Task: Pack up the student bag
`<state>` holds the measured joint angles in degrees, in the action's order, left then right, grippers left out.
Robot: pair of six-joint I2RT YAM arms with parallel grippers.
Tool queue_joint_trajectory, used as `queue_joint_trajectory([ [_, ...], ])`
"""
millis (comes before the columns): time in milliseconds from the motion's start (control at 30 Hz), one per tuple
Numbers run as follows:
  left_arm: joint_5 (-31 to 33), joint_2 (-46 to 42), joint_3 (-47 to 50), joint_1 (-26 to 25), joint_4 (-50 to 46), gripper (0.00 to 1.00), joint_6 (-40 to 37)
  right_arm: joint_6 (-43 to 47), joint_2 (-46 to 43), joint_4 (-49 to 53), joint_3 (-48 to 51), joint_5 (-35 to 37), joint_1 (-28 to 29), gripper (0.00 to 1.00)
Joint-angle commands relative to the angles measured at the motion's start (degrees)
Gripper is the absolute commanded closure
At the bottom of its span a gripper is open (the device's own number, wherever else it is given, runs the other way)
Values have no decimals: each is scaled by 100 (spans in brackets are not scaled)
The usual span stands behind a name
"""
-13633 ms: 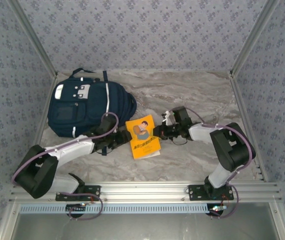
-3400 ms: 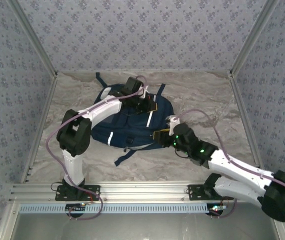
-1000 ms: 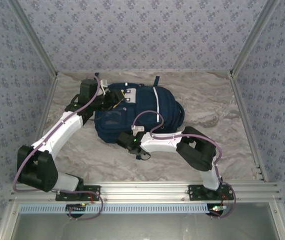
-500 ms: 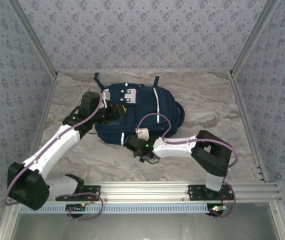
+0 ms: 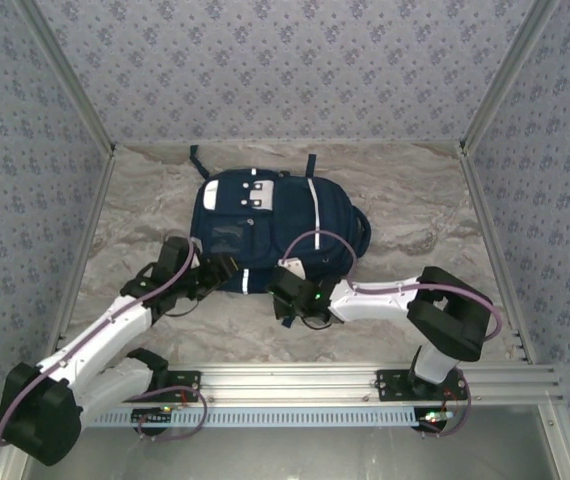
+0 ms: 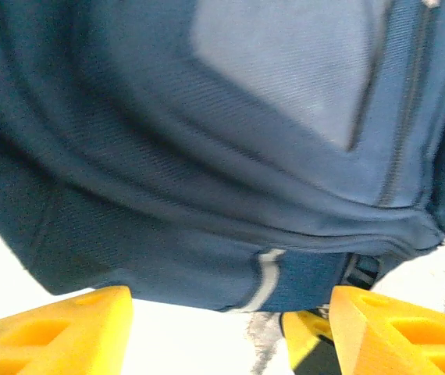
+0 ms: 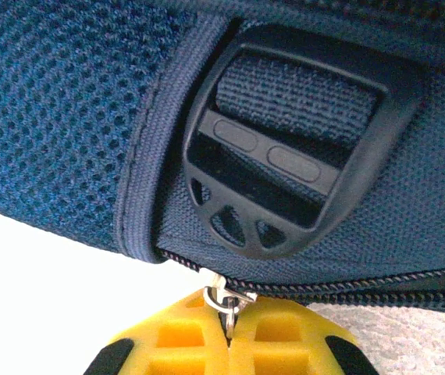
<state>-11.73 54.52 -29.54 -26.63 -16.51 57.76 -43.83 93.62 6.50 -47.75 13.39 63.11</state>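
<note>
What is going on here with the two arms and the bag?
The student bag lies flat on the table. The right gripper is shut on the metal zipper pull at the bag's near edge, next to a black buckle. The left gripper is open at the bag's near left corner, holding nothing.

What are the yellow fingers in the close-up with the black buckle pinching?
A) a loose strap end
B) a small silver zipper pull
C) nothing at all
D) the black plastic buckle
B: the right gripper has its yellow fingers closed together on the silver zipper pull at the seam of the student bag, just below the black buckle, which it does not touch.
</note>
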Motion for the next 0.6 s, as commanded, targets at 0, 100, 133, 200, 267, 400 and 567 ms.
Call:
queue_joint_trajectory([
  [0, 111, -12, 227, 38, 438, 32, 423, 180, -184, -461, 220, -413, -21, 100],
  [100, 224, 62, 399, -22, 669, 29, 561, 207, -184, -772, 337, -754, -103, 100],
  [133, 268, 89, 448, -51, 742, 28, 592, 213, -179, -862, 353, -825, -119, 100],
  [200, 369, 151, 518, -93, 886, 26, 639, 247, -160, -1076, 382, -1015, -120, 100],
  [267, 461, 278, 571, -126, 1077, 25, 663, 246, -118, -1302, 387, -1164, -116, 100],
  [400, 660, 608, 594, -140, 1412, 32, 566, 319, -45, -1212, 320, -1209, -125, 100],
  [567, 1169, 1015, 534, -132, 1501, 72, 251, 265, -243, -632, 423, -727, -186, 100],
])
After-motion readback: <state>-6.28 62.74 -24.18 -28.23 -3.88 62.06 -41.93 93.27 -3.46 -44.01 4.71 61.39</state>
